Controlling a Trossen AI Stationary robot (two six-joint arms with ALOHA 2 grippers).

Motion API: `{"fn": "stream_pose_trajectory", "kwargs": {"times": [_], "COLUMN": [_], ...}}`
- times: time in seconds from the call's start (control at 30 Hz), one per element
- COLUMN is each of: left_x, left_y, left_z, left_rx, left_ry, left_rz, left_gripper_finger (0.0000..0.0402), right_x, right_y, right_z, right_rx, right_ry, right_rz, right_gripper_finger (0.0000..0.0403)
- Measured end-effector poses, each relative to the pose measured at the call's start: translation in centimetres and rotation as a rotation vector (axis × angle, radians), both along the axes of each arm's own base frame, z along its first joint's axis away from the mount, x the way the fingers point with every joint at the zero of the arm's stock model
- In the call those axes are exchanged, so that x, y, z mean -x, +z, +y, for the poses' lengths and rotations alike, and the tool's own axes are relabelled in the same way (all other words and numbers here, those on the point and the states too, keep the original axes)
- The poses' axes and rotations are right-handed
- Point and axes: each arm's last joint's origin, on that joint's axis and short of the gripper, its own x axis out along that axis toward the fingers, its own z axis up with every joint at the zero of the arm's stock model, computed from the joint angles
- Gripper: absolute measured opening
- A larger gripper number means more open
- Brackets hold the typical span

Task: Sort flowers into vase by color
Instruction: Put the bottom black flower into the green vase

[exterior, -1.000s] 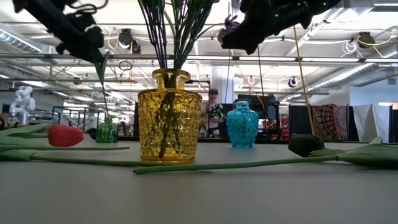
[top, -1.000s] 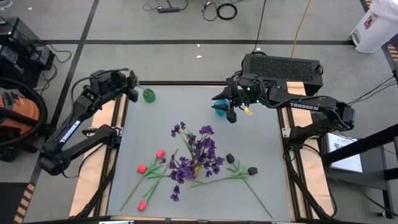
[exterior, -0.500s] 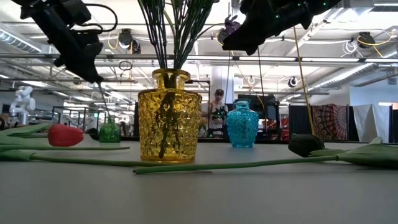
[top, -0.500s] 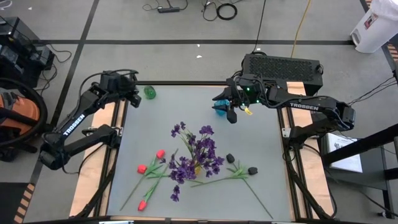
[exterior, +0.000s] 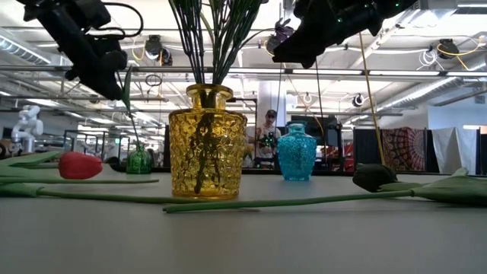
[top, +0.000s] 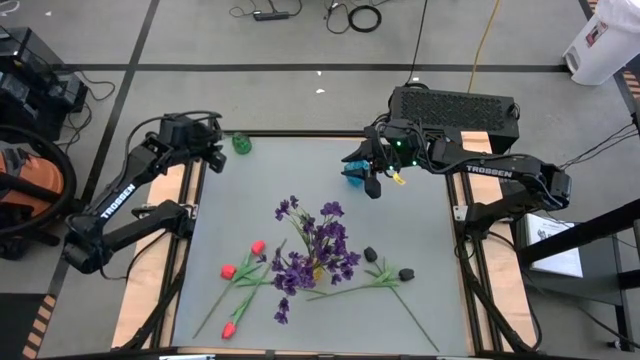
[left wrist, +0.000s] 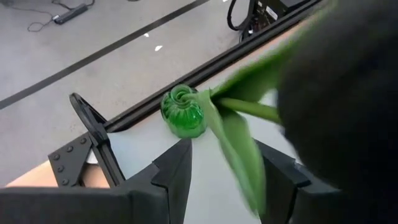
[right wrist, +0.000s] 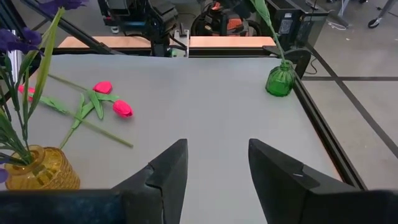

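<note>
At the high view's upper left, the left gripper [top: 213, 150] is open and empty near a green stem [left wrist: 239, 107] standing in the green vase [top: 240, 144], while the right gripper [top: 372, 180] hangs open and empty beside the blue vase [top: 354, 173].

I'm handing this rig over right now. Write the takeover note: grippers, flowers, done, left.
Left gripper: at the green vase in the table's far left corner, part open, empty, the green stem standing in the vase.
Right gripper: open, empty, above the blue vase.
Done: purple sprays stand in the yellow vase.
Left: red tulips and black-headed blooms lie on the table; blue vase looks empty.
</note>
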Motion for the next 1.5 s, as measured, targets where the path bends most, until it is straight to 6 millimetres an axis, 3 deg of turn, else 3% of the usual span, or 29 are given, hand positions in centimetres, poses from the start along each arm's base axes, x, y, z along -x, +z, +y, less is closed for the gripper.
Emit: {"fn": "stream_pose_trajectory", "kwargs": {"times": [0.37, 0.8, 1.17, 1.5], "left_x": [0.6, 1.4, 2.9, 3.5], "left_y": [2.2, 3.3, 5.6, 6.3], "left_z": [-1.0, -2.3, -4.7, -8.0], "left_rx": [0.004, 0.071, 0.161, 0.211], "left_ry": [-0.001, 0.029, 0.033, -0.247], "left_rz": [0.005, 0.077, 0.136, -0.124], "left_gripper_finger": [0.0151, 0.0151, 0.0151, 0.0151], "right_x": [0.0, 0.0, 0.3, 0.5], "right_y": [0.0, -0.1, -0.7, -1.8], "right_z": [0.0, 0.0, 0.1, 1.7], "right_rx": [-0.002, -0.004, -0.03, -0.093], "right_ry": [-0.001, 0.0, -0.001, 0.038], "right_rz": [0.0, 0.008, 0.076, 0.201], "right_gripper_finger": [0.0161, 0.0161, 0.0161, 0.0161]}}
